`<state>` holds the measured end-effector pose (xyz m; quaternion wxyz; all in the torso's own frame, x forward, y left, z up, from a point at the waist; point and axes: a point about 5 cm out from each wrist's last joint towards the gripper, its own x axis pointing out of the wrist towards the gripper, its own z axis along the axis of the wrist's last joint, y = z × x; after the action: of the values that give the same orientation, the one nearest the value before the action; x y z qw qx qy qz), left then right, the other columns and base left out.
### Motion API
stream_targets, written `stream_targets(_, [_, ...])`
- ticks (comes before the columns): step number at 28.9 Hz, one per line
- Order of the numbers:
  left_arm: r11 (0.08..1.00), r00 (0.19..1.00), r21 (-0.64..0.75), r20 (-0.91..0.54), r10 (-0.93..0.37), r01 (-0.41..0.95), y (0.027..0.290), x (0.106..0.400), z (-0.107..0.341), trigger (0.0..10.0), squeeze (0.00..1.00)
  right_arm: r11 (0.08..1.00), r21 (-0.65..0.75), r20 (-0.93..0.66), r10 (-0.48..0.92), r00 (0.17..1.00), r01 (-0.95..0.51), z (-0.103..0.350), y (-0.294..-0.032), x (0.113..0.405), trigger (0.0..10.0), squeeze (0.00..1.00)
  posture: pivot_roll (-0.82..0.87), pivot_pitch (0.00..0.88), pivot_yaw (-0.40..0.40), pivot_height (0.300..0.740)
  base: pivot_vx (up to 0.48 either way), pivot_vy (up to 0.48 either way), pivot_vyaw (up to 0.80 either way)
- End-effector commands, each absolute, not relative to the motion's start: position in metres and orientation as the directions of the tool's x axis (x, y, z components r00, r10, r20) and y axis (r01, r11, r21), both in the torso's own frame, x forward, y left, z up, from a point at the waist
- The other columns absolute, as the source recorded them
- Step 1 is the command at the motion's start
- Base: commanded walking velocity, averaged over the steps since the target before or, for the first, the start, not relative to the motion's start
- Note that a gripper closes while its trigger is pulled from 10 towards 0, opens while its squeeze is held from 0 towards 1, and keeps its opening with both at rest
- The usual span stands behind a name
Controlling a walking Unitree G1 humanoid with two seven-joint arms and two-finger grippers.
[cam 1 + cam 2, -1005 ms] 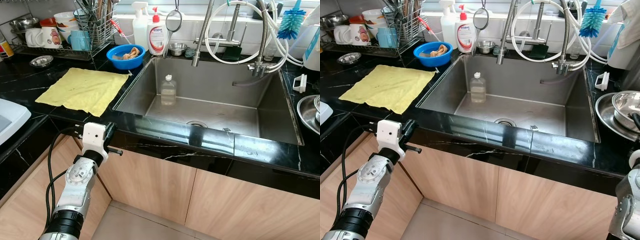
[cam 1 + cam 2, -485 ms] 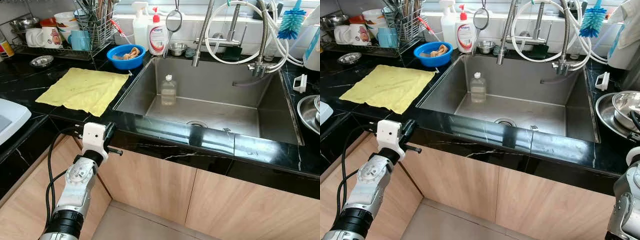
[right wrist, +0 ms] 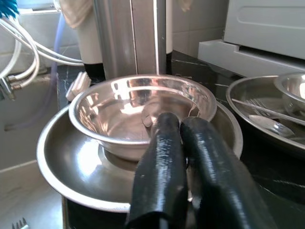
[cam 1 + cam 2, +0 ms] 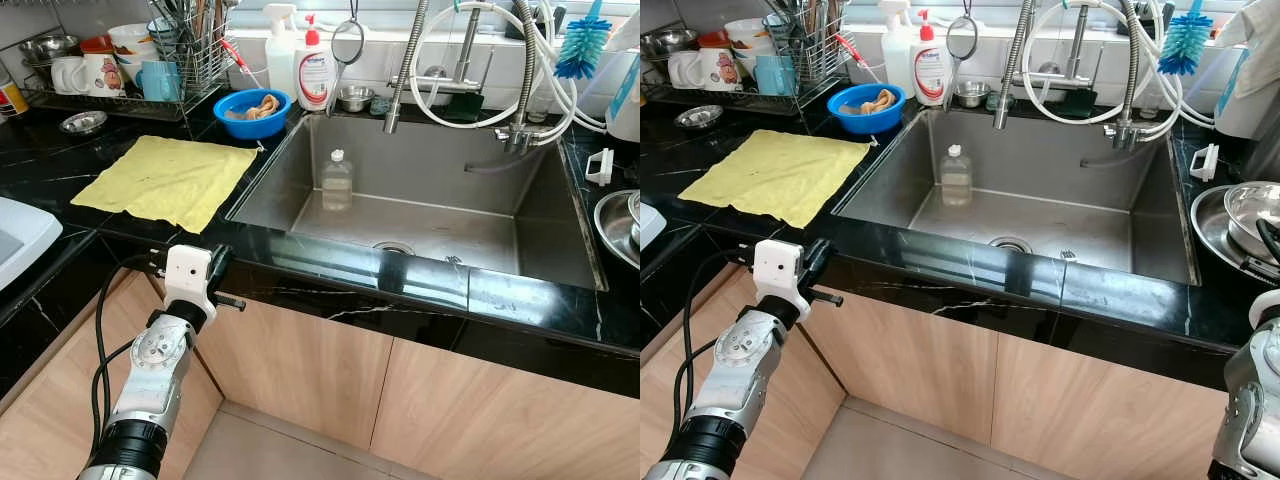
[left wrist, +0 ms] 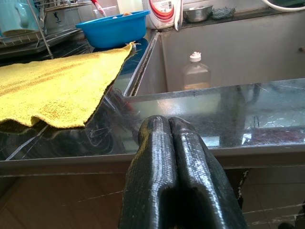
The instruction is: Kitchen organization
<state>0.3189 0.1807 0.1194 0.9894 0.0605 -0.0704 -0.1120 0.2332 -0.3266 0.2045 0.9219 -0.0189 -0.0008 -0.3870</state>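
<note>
Seemingly empty right hand [image 3: 183,129] near bowl [image 3: 138,107]

Steel bowl [image 3: 143,112] — upright, nested in a wider steel basin [image 3: 71,176].

Black countertop [image 4: 60,170] bears a yellow cloth [image 4: 165,180].

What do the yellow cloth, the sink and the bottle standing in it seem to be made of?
Yellow cloth: soft, nappy fabric, probably microfibre; its edge ripples. Sink: brushed stainless steel, grey with dull reflections. Bottle: clear, likely plastic, with a white cap; glass cannot be ruled out.
</note>
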Motion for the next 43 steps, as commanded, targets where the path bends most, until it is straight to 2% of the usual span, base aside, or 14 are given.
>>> stream_targets(1, [0.962,0.964,0.166,0.123,-0.237,0.216,0.182,0.319,0.122,10.0,0.00,0.711,-0.023,0.019,-0.702,0.712,0.702,0.206,-0.325,0.237,0.0,0.00,-0.02,0.000,0.052,0.740,0.000,0.000,0.00])
stream_targets(7, [0.963,0.964,0.167,0.124,-0.235,0.213,0.182,0.319,0.122,10.0,0.00,0.769,0.015,0.108,-0.637,0.764,0.639,0.225,-0.313,0.246,0.0,0.00,-0.02,0.000,0.051,0.740,0.000,0.000,0.00])
stream_targets(15, [0.964,0.965,0.164,0.127,-0.230,0.208,0.183,0.319,0.123,10.0,0.00,0.824,0.017,0.281,-0.548,0.788,0.566,0.263,-0.293,0.256,0.0,0.00,-0.02,0.000,0.048,0.740,0.000,0.000,0.00])
stream_targets(16, [0.965,0.965,0.164,0.126,-0.228,0.207,0.183,0.320,0.122,10.0,0.00,0.849,-0.023,0.318,-0.494,0.809,0.527,0.271,-0.285,0.260,10.0,0.00,-0.03,0.000,0.048,0.740,0.000,0.000,0.00])
stream_targets(20, [0.965,0.965,0.162,0.125,-0.228,0.207,0.182,0.320,0.122,10.0,0.00,0.921,-0.071,0.306,-0.345,0.887,0.383,0.272,-0.266,0.276,10.0,0.00,-0.03,0.000,0.049,0.740,0.000,0.000,0.00])
stream_targets(23, [0.965,0.965,0.159,0.123,-0.231,0.211,0.180,0.321,0.121,10.0,0.00,0.983,-0.089,0.082,-0.151,0.985,0.158,0.244,-0.242,0.299,10.0,0.00,-0.04,0.000,0.051,0.740,0.000,0.000,0.00])
stream_targets(25, [0.965,0.964,0.156,0.127,-0.233,0.213,0.177,0.323,0.122,10.0,0.00,0.993,-0.112,0.042,-0.031,0.999,0.035,0.237,-0.224,0.319,10.0,0.00,-0.03,0.000,0.048,0.740,0.000,0.000,0.00])
stream_targets(27, [0.965,0.964,0.154,0.131,-0.231,0.210,0.177,0.323,0.123,10.0,0.00,0.993,-0.120,0.035,0.012,0.999,-0.007,0.235,-0.220,0.327,10.0,0.00,-0.03,0.000,0.046,0.740,0.000,0.000,0.00])
stream_targets(33, [0.967,0.965,0.156,0.135,-0.224,0.202,0.179,0.322,0.123,10.0,0.00,0.992,-0.124,-0.099,-0.046,0.994,0.034,0.207,-0.237,0.355,10.0,0.00,-0.02,0.000,0.038,0.740,0.000,0.000,0.00])
stream_targets(38, [0.968,0.966,0.157,0.137,-0.220,0.198,0.179,0.322,0.122,10.0,0.00,0.991,-0.119,-0.217,-0.090,0.972,0.065,0.175,-0.254,0.363,10.0,0.00,-0.01,0.000,0.034,0.740,0.000,0.000,0.00])
stream_targets(43, [0.968,0.965,0.156,0.139,-0.221,0.199,0.179,0.322,0.122,10.0,0.00,0.993,-0.083,-0.250,-0.107,0.962,0.089,0.157,-0.263,0.363,10.0,0.00,-0.01,0.000,0.033,0.740,0.000,0.000,0.00])
